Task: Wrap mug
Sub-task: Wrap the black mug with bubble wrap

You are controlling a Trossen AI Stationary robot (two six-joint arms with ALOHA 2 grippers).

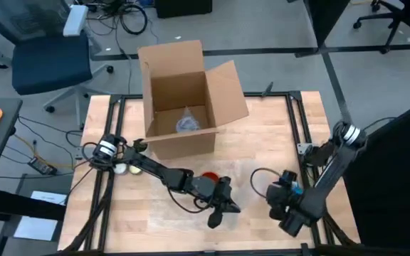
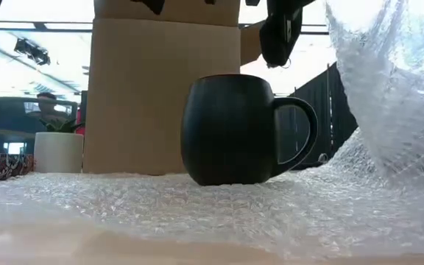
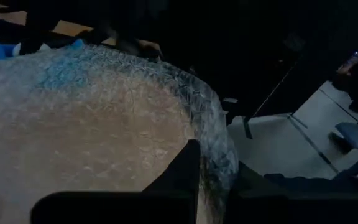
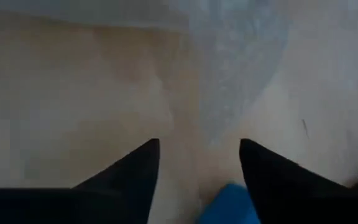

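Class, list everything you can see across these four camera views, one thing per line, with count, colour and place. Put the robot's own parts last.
mug: one, dark outside and red from above, upright on the wrap with its handle to the side
bubble wrap sheet: one, clear, spread under the mug, one edge lifted
cardboard box: one, brown, flaps open, at the table's far side
wrapped bundle: one, greyish, inside the box
small pot: one, white, beside the box
table: one, light wood
office chair: one, dark blue, on the floor beyond the table
left gripper: black, near the mug, shut on the wrap's edge
right gripper: black, open, over the table's right part
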